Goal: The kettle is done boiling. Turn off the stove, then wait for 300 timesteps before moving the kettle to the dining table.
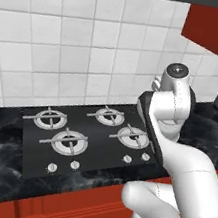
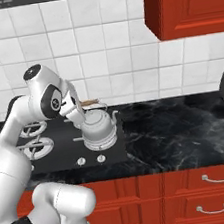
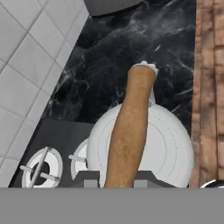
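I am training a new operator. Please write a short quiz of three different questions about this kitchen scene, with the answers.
1. True or false: the kettle stands on a burner of the stove.
2. Which part of the kettle is the pincer closed on? A) spout B) orange-brown handle C) lid knob
3. Fill in: above the counter, at the upper right, hangs a red ____.

Key: 1 false; 2 B, the handle runs up from between the fingers in the hand view; 3 cabinet.
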